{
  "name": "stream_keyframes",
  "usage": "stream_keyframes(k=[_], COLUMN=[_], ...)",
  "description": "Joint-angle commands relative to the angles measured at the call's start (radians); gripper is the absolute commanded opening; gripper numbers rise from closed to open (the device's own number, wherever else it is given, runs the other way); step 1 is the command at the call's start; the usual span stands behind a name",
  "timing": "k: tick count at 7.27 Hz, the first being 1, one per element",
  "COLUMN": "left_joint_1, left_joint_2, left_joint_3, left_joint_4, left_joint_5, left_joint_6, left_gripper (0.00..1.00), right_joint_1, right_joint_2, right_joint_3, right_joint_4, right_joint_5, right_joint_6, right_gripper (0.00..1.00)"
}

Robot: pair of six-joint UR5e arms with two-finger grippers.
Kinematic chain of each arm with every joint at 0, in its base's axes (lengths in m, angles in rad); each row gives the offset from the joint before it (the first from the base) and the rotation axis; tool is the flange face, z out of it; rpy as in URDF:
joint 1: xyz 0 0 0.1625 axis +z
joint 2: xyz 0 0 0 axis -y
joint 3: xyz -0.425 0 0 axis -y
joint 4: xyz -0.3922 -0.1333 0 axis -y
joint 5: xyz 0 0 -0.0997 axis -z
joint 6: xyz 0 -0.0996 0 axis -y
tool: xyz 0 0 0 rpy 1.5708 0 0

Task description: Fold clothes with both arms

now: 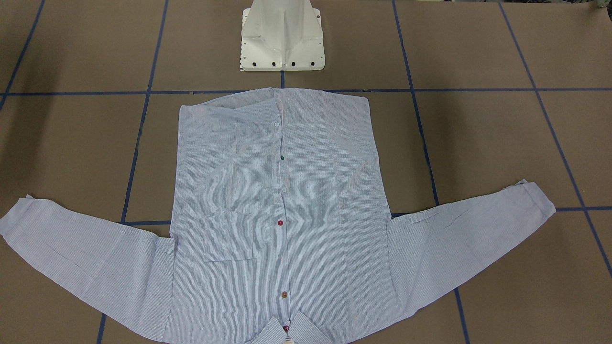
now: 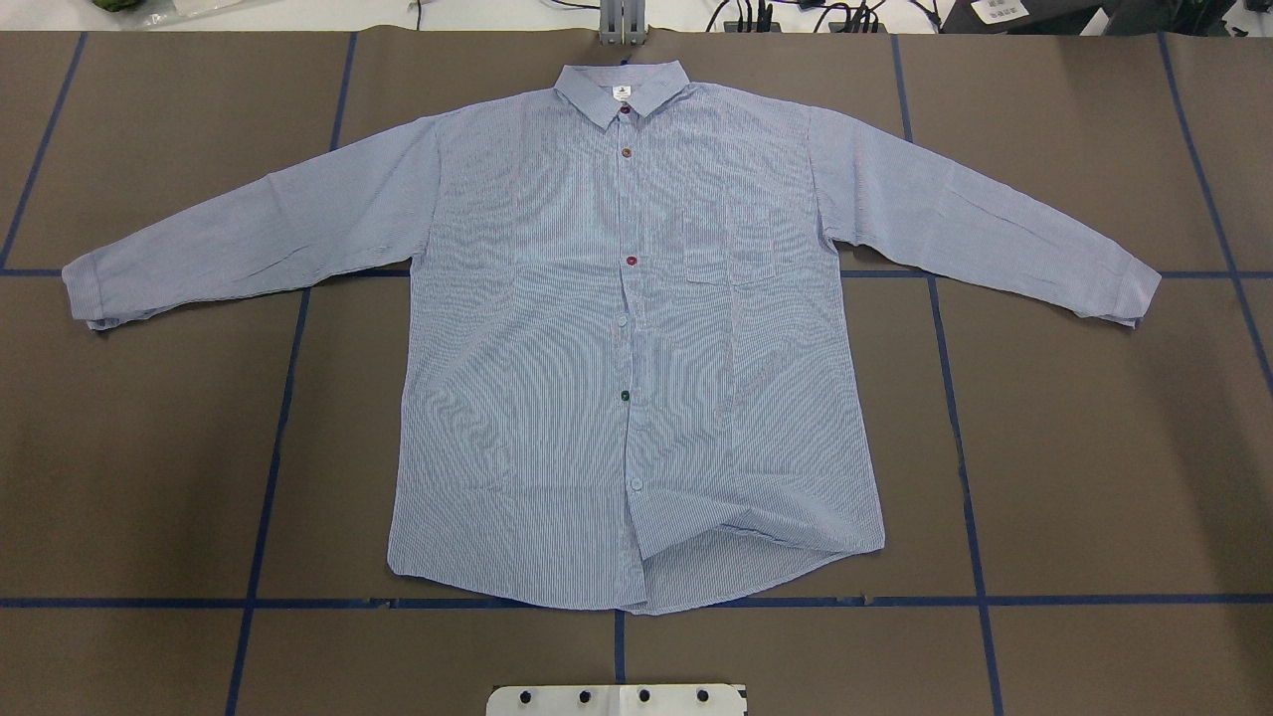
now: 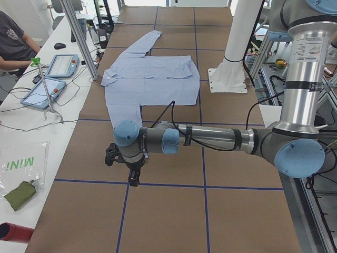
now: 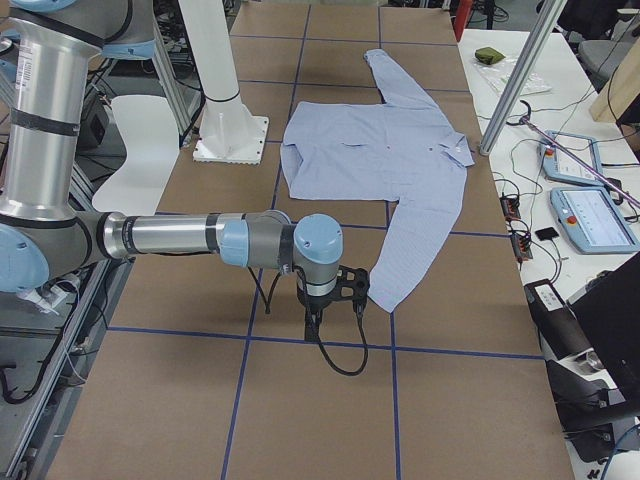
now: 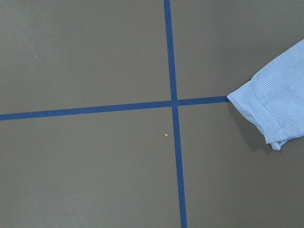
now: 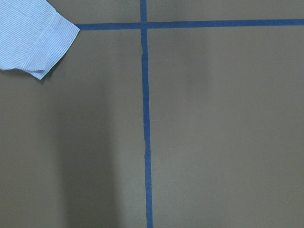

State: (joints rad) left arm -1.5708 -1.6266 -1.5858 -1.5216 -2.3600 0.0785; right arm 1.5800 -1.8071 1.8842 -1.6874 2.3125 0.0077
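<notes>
From across the desk, the shirt (image 1: 282, 200) runs off the bottom edge, so only a sliver of its collar (image 1: 308, 330) shows. Beyond the shirt's hem, the white pedestal base (image 1: 282, 43) is clipped at the top. The left wrist camera catches just a cuff (image 5: 270, 114) and the right wrist camera the other cuff (image 6: 42, 42); both sleeves leave the picture. Out past those cuffs, the left end effector (image 3: 134, 179) and right end effector (image 4: 314, 322) appear only in the side views, too small to tell how their jaws stand.
</notes>
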Motion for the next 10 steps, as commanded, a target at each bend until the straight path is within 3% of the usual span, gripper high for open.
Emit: stream_keyframes(k=[1,5,7,9,10], left_joint_1=[0.000,0.000,0.002,0.015,0.015], left_joint_2=[0.001,-0.010,-0.041,-0.039,-0.036], left_joint_3=[-0.005,-0.042,-0.153,-0.114,-0.074], left_joint_4=[0.000,-0.006,-0.009,-0.136,-0.181], left_joint_5=[-0.001,0.007,-0.004,-0.002,-0.002], left_joint_6=[0.000,0.003,0.007,0.004,0.006], left_gripper=[1.00,1.00,1.00,1.00,1.00], right_joint_1=[0.000,-0.001,-0.003,-0.012,-0.059], right_joint_2=[0.003,0.011,0.087,0.098,0.098], right_joint_3=[0.006,0.004,0.006,-0.048,-0.066], right_joint_4=[0.000,0.002,-0.005,0.030,0.135], right_joint_5=[-0.001,-0.001,0.014,0.111,0.108], right_joint_6=[0.015,0.018,0.018,0.026,0.134], right_gripper=[1.00,1.00,1.00,1.00,1.00])
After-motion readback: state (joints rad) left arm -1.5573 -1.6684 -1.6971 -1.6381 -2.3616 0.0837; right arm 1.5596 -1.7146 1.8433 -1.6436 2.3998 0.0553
